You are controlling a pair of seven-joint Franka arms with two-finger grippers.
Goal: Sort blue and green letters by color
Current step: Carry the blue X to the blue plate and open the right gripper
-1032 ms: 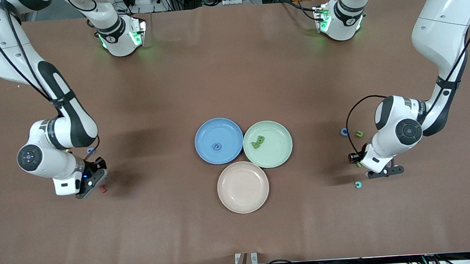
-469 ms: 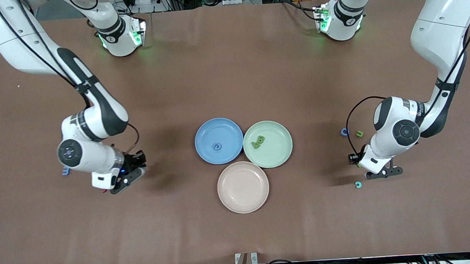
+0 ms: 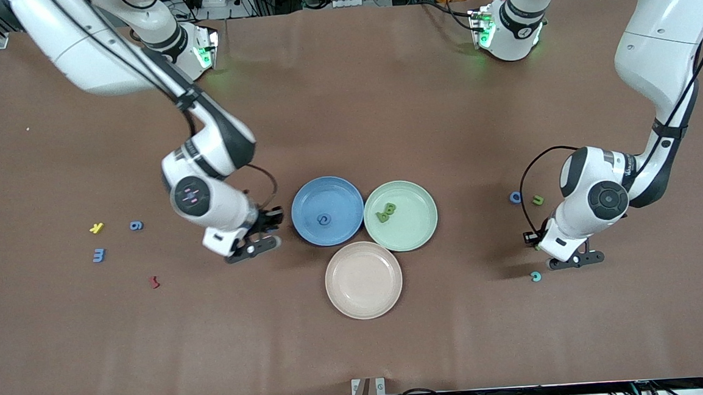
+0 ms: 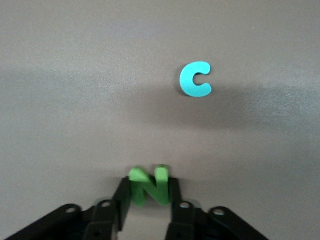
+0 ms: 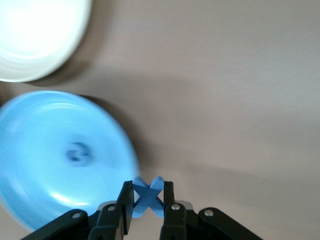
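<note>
My right gripper (image 3: 272, 219) hangs just beside the blue plate (image 3: 342, 192), toward the right arm's end, shut on a small blue plus (image 5: 148, 198). A blue letter (image 3: 324, 219) lies in that plate. Two green letters (image 3: 386, 212) lie in the green plate (image 3: 418, 236). Low at the table near the left arm's end, my left gripper (image 3: 534, 240) has its jaws pressed on both sides of a green N (image 4: 160, 176). A blue 9 (image 3: 136, 225) and a blue E (image 3: 99, 255) lie toward the right arm's end. A green u (image 3: 538, 199) lies beside a blue ring-shaped letter (image 3: 515, 197).
A pink plate (image 3: 365, 306) sits nearer to the camera than the other two plates. A yellow K (image 3: 96, 228) and a dark-red squiggle (image 3: 154, 282) lie near the blue 9. A teal c (image 3: 536, 276) lies close to the left gripper.
The right arm swung from its end of the table to the blue plate's edge, carrying the blue plus. The left gripper's jaws closed onto the green N; that arm barely moved.
</note>
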